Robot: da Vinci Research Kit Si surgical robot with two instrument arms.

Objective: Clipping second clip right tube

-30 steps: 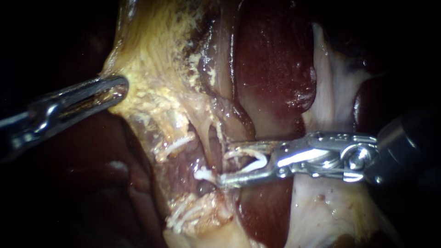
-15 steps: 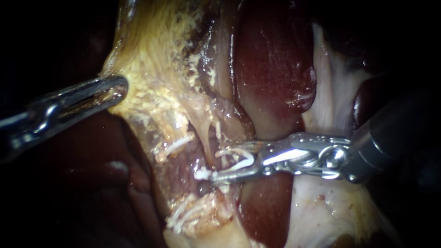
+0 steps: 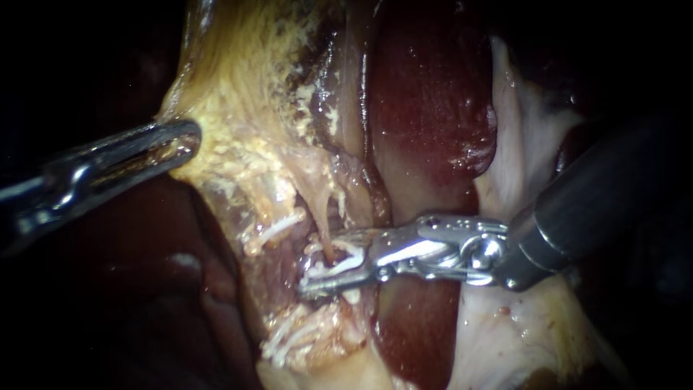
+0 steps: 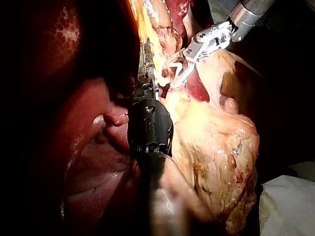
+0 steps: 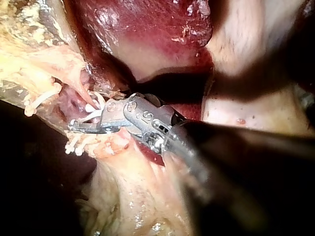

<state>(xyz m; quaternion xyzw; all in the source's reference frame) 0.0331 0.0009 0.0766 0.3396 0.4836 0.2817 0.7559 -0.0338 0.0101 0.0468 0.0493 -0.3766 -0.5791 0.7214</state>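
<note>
A thin pale tube, the right tube (image 3: 323,215), runs down the middle of the endoscope view. My right instrument (image 3: 317,263) comes in from the right. Its jaws stand apart on either side of this tube, holding a white clip (image 3: 338,264) whose legs lie against both jaws. In the right wrist view the same jaws (image 5: 84,124) and clip (image 5: 93,117) sit at the tube. My left instrument (image 3: 177,141) is shut on the yellowish edge of the gallbladder (image 3: 238,108) and holds it to the left. In the left wrist view its jaws (image 4: 145,66) grip that tissue.
One white clip (image 3: 278,227) sits on a tube to the left, and several white clips (image 3: 289,336) lie lower down. Dark red liver (image 3: 433,94) lies behind my right instrument's shaft. A white cloth (image 4: 288,206) shows in the left wrist view.
My right instrument has slid leftward, so its jaws and clip now straddle the tube instead of standing just right of it. My left instrument has not moved.
</note>
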